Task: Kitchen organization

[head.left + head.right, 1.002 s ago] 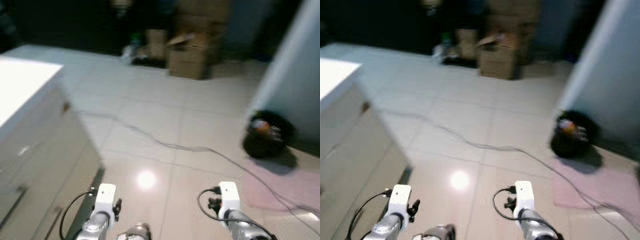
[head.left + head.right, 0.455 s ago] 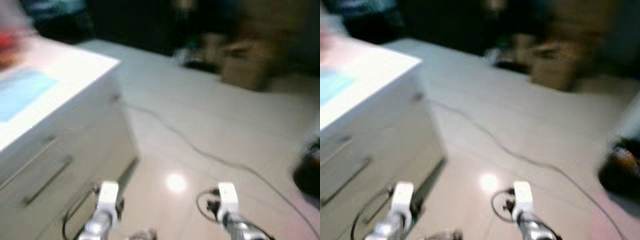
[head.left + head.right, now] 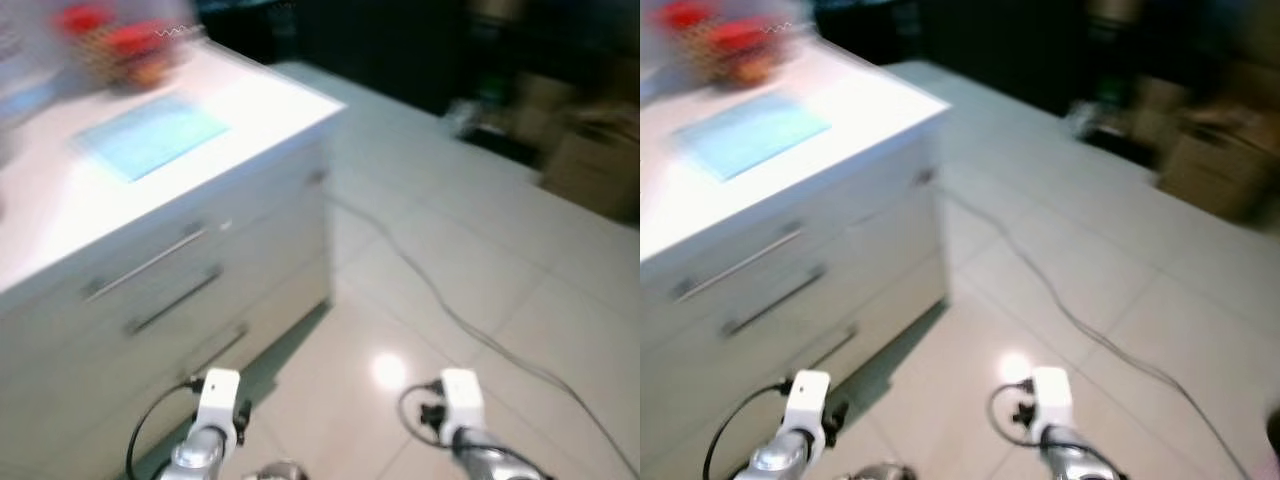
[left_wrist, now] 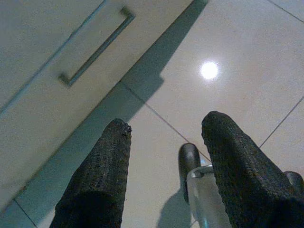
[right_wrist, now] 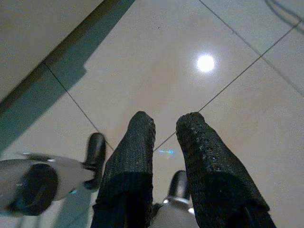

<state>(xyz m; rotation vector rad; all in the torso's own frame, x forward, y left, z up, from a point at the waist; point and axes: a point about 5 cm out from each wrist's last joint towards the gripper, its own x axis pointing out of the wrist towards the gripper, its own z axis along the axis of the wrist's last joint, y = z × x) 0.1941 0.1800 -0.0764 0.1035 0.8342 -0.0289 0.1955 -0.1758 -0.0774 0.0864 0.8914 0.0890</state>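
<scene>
A white kitchen counter (image 3: 250, 120) with drawers stands at my left. On its top lie a light blue mat (image 3: 150, 135) and, further back, blurred jars with red lids (image 3: 120, 45). Both arms hang low in front of me, over the tiled floor. In the left wrist view my left gripper (image 4: 164, 126) is open with nothing between its fingers, near a drawer handle (image 4: 97, 47). In the right wrist view my right gripper (image 5: 166, 118) points down at bare tiles, its fingers close together and holding nothing.
A thin cable (image 3: 440, 305) snakes across the pale floor tiles from the counter's corner toward the right. Cardboard boxes (image 3: 590, 160) stand at the far right against a dark background. Long metal handles (image 3: 150, 265) run across the drawer fronts.
The camera has swung left: the counter now covers the left half, while the boxes have slid to the right edge and the black object has left the view. Both arms hang as before.
</scene>
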